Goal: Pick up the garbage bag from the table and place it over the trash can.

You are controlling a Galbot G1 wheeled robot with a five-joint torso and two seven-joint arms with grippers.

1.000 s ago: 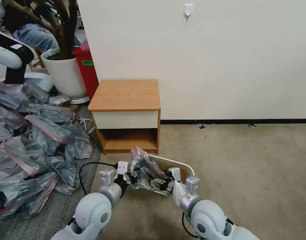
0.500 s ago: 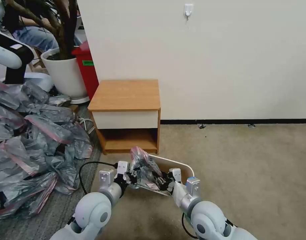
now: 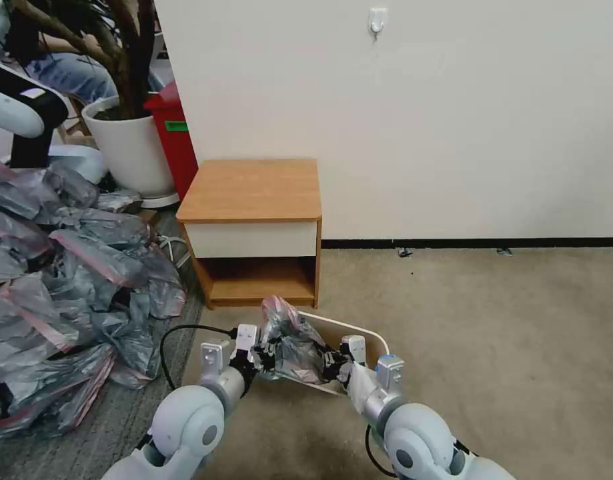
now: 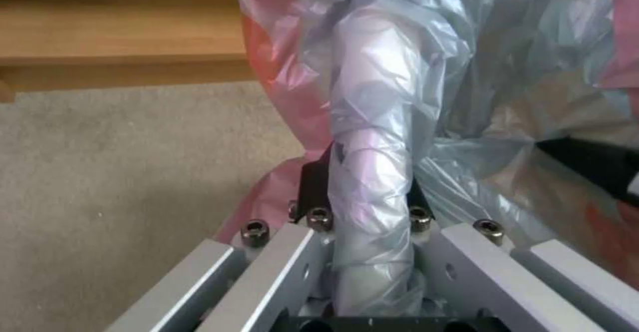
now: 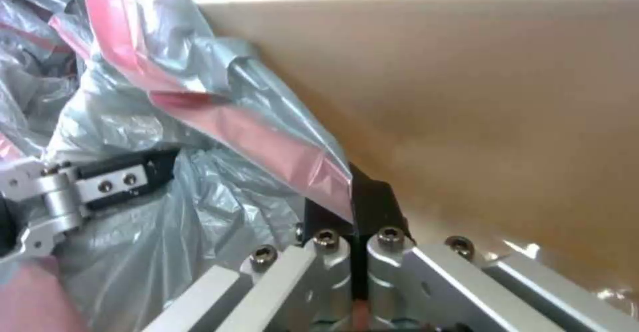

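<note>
The garbage bag [image 3: 289, 341], crinkly grey with a pink-red band, hangs bunched between my two grippers over the near left part of the cream trash can [image 3: 367, 331]. My left gripper [image 3: 263, 353] is shut on a rolled fold of the garbage bag [image 4: 379, 97], as the left wrist view shows at the left gripper [image 4: 366, 192]. My right gripper [image 3: 329, 363] is shut on the bag's pink-banded edge [image 5: 219, 122], pinched at the right gripper [image 5: 359, 199] just inside the trash can's inner wall [image 5: 499, 97]. The table [image 3: 253, 190] stands behind the can with a bare top.
A big heap of similar grey bags [image 3: 59, 280] covers the floor to the left. Behind it stand a white plant pot [image 3: 129, 147] and a red bin [image 3: 176, 143]. A white wall backs the table. Beige carpet [image 3: 493, 333] lies open to the right.
The bag's bunch has drawn in tighter between the grippers and sits a little lower. The right gripper has shifted slightly; the left has barely moved.
</note>
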